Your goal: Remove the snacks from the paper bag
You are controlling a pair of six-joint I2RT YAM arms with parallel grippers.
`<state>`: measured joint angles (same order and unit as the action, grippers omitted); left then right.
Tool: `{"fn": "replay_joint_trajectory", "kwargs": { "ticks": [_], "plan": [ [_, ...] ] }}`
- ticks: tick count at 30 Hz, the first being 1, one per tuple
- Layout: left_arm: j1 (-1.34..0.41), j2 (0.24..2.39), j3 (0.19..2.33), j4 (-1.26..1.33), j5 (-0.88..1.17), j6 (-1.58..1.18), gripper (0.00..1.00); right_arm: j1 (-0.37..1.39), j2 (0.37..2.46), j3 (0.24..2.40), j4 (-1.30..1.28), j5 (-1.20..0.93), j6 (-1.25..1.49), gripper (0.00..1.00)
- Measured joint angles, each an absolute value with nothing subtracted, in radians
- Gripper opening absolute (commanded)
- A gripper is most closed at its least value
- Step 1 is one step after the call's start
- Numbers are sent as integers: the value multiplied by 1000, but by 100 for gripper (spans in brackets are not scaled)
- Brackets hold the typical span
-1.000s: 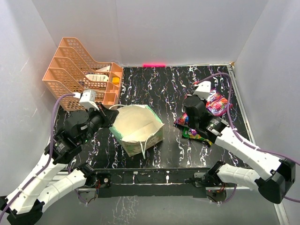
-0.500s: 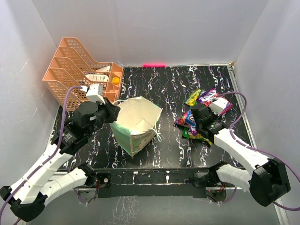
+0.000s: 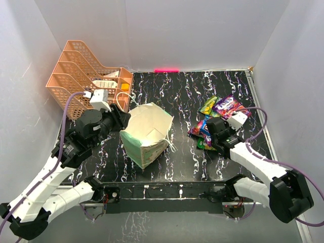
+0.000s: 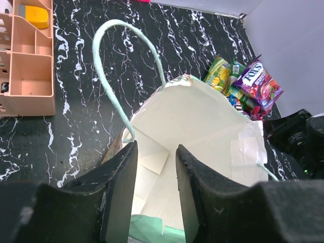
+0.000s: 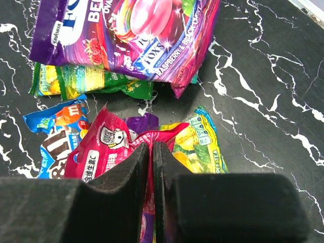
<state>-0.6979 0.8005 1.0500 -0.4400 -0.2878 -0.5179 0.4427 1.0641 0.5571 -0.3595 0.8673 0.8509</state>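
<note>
Peach plastic rack (image 3: 81,71) stands on the black marbled counter (image 3: 172,96), ahead and to the left of the left fingers (image 4: 119,192). A yellow block (image 4: 36,15) sits in one of its small compartments. The left fingers stand apart with a clear gap between them, straddling the near rim of the paper bag (image 4: 202,126). The bag's white inside and a fold of its mint-green side show in that gap; whether either pad touches the paper cannot be told. The bag leans, its mouth open toward these fingers. One pale string handle (image 4: 104,66) arches up just ahead of the left-hand finger. Past the bag's far right rim, well beyond these fingers, the snacks (image 3: 215,119) lie in a loose heap on the counter, outside the bag.

The right fingers (image 5: 126,192) are pressed almost together, with only a thin slit between them, tips down on the heap. A crumpled pink packet (image 5: 101,147) lies right at the tips; whether any of it is caught in the slit cannot be told. Left of the tips lies a blue chocolate packet (image 5: 53,131), and right of them a yellow-green tea packet (image 5: 200,147). Ahead lies a green packet (image 5: 96,83), and farther ahead a purple berry packet (image 5: 121,30) overlaps it.
</note>
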Motion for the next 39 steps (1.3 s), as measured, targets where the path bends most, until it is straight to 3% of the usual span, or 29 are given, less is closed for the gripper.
{"fn": "replay_joint_trajectory", "kwargs": {
  "ticks": [3, 7, 13, 17, 24, 31, 39],
  "plan": [
    [-698, 788, 1054, -444, -287, -516, 45, 443, 1065, 538, -350, 866, 865, 14],
    [-698, 775, 1066, -450, -287, -505, 64, 443, 1067, 521, -339, 865, 876, 17],
    [-698, 772, 1108, -460, -293, -480, 82, 443, 1047, 510, -340, 852, 891, 33],
    [-698, 757, 1134, -481, -313, -455, 93, 443, 998, 510, -357, 821, 904, 54],
    [-698, 738, 1213, -554, -369, -399, 98, 442, 840, 566, -469, 730, 821, 88],
    [-698, 744, 1410, -621, -428, -327, 98, 442, 691, 849, -537, 433, 565, 98],
    [-698, 720, 1581, -645, -437, -287, 98, 442, 685, 1368, -719, 181, 366, 98]
  ]
}}
